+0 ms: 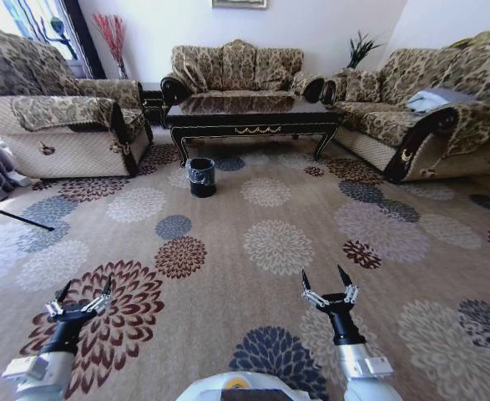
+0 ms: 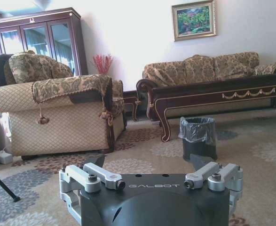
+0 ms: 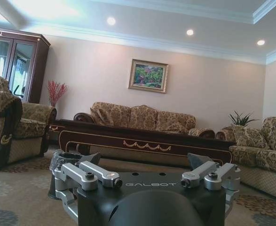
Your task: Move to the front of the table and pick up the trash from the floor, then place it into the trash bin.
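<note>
Facing the far table point(image 1: 253, 113), both grippers, left point(image 1: 82, 302) and right point(image 1: 328, 286), spread empty; driving ahead risks knocking the bin point(image 1: 201, 177).

floral medallion carpet point(image 1: 270, 242) spreads below me. patterned three-seat sofa point(image 1: 238, 68) against pale far wall, matching armchair point(image 1: 57, 117) to my left, another sofa point(image 1: 432, 109) to my right. framed landscape painting point(image 3: 148, 75) above. dark glass-front cabinet point(image 2: 39, 40) in corner, red dried stems point(image 2: 102, 63) beside it. recessed ceiling lights point(image 3: 111, 21) lit.

Patterned sofas point(image 1: 238, 67) ring a floral carpet point(image 1: 270, 242); a painting point(image 3: 148, 75) hangs behind.
</note>
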Controlling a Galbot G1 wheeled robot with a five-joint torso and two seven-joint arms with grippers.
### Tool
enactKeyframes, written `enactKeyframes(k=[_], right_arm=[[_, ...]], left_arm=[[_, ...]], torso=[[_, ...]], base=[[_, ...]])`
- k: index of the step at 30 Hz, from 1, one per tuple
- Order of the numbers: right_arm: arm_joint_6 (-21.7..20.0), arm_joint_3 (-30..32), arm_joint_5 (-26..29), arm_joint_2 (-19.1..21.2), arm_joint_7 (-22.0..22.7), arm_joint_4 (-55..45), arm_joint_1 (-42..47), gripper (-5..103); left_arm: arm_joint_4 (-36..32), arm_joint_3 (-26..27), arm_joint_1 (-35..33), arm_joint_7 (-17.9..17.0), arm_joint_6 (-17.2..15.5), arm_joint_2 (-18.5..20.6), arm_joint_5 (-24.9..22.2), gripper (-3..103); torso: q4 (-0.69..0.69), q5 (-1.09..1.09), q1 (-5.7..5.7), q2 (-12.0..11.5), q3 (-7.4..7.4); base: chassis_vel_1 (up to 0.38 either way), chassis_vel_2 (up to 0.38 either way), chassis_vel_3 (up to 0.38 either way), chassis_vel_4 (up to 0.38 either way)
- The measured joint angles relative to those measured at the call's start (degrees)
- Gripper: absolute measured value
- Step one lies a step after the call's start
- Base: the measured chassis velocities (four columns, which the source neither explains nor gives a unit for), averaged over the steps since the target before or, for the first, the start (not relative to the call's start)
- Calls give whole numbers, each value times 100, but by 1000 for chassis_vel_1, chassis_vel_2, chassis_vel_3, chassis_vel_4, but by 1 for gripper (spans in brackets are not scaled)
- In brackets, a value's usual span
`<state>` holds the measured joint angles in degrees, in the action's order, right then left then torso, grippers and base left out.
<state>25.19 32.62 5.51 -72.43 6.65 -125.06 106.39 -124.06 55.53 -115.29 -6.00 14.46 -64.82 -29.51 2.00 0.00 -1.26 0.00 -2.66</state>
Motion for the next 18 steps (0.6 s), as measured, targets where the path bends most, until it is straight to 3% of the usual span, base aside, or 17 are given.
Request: enactKeyframes(k=[8,18], right_arm=[[0,0,0,0,0,0,0,100],[0,0,0,0,0,0,0,100]], left_arm=[[0,0,0,0,0,0,0,100],[0,0,0,0,0,0,0,100]], torso=[[0,0,-1,10,-11],[0,0,1,223,-226]], base=[[0,0,0,0],[0,0,0,0]])
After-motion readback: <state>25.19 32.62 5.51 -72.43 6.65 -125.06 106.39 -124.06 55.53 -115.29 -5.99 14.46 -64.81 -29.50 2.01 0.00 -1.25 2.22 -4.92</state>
